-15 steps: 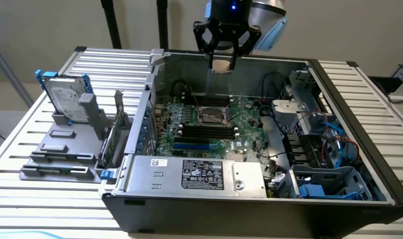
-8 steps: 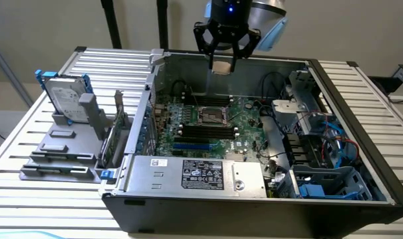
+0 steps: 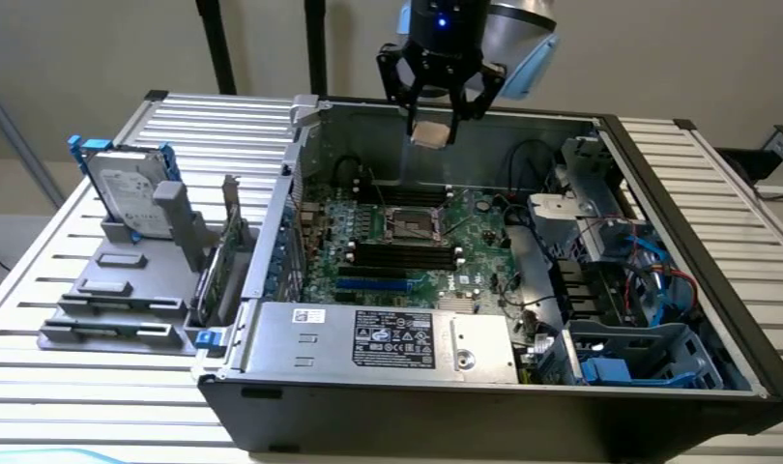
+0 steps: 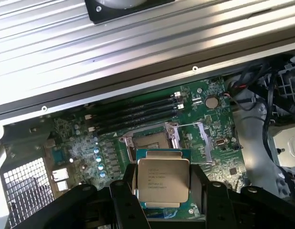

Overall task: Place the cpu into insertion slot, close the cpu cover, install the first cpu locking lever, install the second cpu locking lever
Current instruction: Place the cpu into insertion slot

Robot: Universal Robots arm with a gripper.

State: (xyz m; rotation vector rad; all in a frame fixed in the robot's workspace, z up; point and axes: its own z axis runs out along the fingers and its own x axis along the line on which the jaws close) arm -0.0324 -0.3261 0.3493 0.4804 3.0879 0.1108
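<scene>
The pincer (image 3: 434, 116) is closed on the cpu (image 4: 163, 180), which is gripped by two opposite edges between the dark fingers (image 4: 122, 196). The silvery, printed face is turned towards the wrist camera, and the green edge of the chip is exposed beyond the metal lid. In the exterior view the chip is held high, in front of the far wall of the open computer case (image 3: 701, 208) and well apart from the board.

Below it lies the insertion slot (image 4: 150, 140), a dark square recess with a metal rim in the green motherboard (image 3: 476, 232). What appears to be the cpu cover (image 4: 189, 134) is raised beside the slot, though its exact angle cannot be made out. Long black memory slots (image 4: 133, 114) run just beside the socket. The case rests on a slatted metal worktop (image 3: 56, 387).

Several risks can be judged from here. Only thin edges are gripped, so the chip could be tilted or let slip by a jolt during descent. If the chip is brought down rotated or offset from the recess, a corner could be set on the rim and the contacts in the socket could be bent. The raised cover, the case wall and the memory slots could be struck if the approach is made at a slant.
</scene>
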